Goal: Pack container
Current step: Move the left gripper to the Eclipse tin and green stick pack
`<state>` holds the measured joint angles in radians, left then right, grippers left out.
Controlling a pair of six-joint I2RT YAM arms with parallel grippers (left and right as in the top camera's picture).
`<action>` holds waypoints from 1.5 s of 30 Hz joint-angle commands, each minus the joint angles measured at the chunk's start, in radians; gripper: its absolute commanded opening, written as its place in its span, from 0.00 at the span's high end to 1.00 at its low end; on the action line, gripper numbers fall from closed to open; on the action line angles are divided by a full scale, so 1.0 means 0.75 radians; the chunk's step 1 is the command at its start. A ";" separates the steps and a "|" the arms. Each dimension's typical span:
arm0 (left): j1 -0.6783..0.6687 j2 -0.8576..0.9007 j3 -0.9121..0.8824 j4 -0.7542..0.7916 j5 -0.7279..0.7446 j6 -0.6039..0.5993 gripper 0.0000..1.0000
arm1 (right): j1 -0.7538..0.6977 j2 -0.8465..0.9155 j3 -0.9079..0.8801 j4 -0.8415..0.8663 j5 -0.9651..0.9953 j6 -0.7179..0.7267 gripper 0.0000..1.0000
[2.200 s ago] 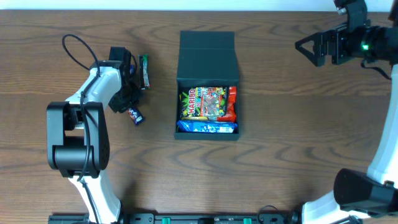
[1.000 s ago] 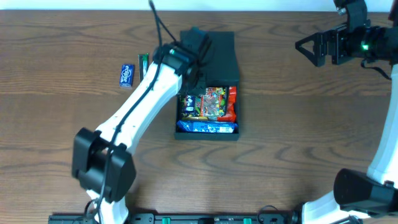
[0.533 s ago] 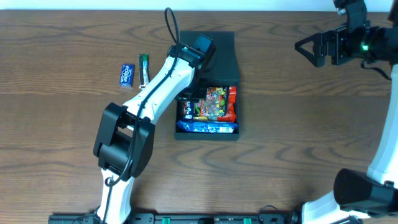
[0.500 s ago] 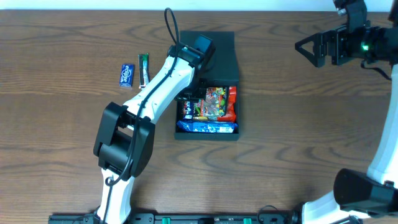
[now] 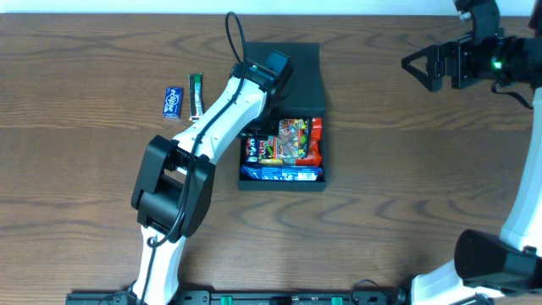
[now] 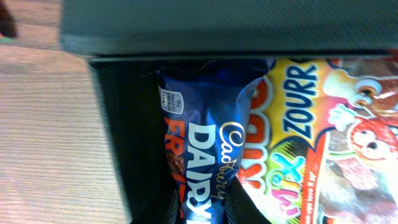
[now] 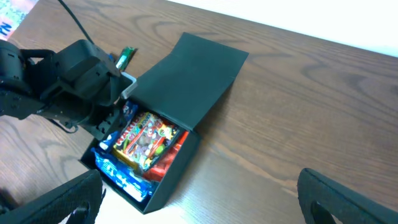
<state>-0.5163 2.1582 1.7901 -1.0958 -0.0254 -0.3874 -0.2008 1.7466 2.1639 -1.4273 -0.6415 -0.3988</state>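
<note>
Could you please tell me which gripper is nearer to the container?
Left. The left gripper is at the container, by its left wall, shut on the blue Cadbury bar; the right gripper hangs open well off to the container's right.

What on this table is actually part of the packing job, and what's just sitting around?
In the job:
- container
- Cadbury bar, gripped by the left gripper inside the container
- Haribo bag and long blue packet, already packed

Lying about:
- small blue packet and green bar on the table left of the container, perhaps awaiting packing
- right gripper, open, parked far right
</note>
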 commanded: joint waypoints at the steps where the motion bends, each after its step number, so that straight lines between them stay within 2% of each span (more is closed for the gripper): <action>1: 0.010 0.028 0.016 0.002 -0.062 -0.039 0.94 | -0.010 0.002 -0.009 -0.003 -0.028 -0.008 0.01; 3: 0.010 0.028 0.016 0.009 -0.061 -0.039 0.90 | -0.010 0.002 -0.009 -0.003 -0.028 -0.008 0.01; 4: 0.010 0.028 0.016 0.010 -0.060 -0.039 0.80 | -0.010 0.002 -0.009 -0.003 -0.028 -0.008 0.01; 5: 0.010 0.028 0.016 0.010 -0.060 -0.039 0.62 | -0.010 0.002 -0.009 -0.003 -0.028 -0.008 0.01; 7: 0.010 0.028 0.016 0.009 -0.046 -0.038 0.53 | -0.010 0.002 -0.009 -0.002 -0.028 -0.008 0.01; 12: 0.010 0.007 0.044 0.005 0.073 -0.063 0.52 | -0.010 0.002 -0.009 -0.001 -0.028 -0.009 0.01; 17: 0.010 -0.093 0.166 -0.009 0.052 -0.062 0.52 | -0.010 0.002 -0.009 -0.001 -0.027 -0.009 0.01; 20: 0.010 -0.198 0.231 -0.005 -0.101 -0.057 0.49 | -0.010 0.002 -0.009 -0.002 -0.025 -0.009 0.01; 21: 0.013 -0.250 0.238 0.009 -0.229 -0.038 0.42 | -0.010 0.002 -0.009 -0.002 -0.016 -0.009 0.01; 23: 0.038 -0.302 0.238 0.027 -0.369 -0.008 0.37 | -0.010 0.002 -0.009 -0.002 -0.013 -0.009 0.01; 25: 0.100 -0.311 0.237 0.028 -0.376 0.009 0.35 | -0.010 0.002 -0.009 -0.002 -0.013 -0.009 0.01; 30: 0.284 -0.210 0.215 0.043 -0.268 0.017 0.34 | -0.010 0.002 -0.009 -0.002 -0.013 -0.008 0.01; 33: 0.367 -0.100 0.215 0.098 -0.174 0.104 0.33 | -0.010 0.002 -0.009 -0.002 -0.013 -0.009 0.01; 37: 0.433 0.016 0.215 0.172 -0.092 0.104 0.32 | -0.010 0.002 -0.009 -0.002 -0.013 -0.009 0.01; 45: 0.478 0.143 0.215 0.260 -0.069 0.163 0.27 | -0.010 0.002 -0.009 -0.002 -0.013 -0.009 0.01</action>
<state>-0.1631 2.2353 1.9526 -0.9035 -0.0956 -0.2993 -0.2008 1.7466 2.1639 -1.4273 -0.6395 -0.3988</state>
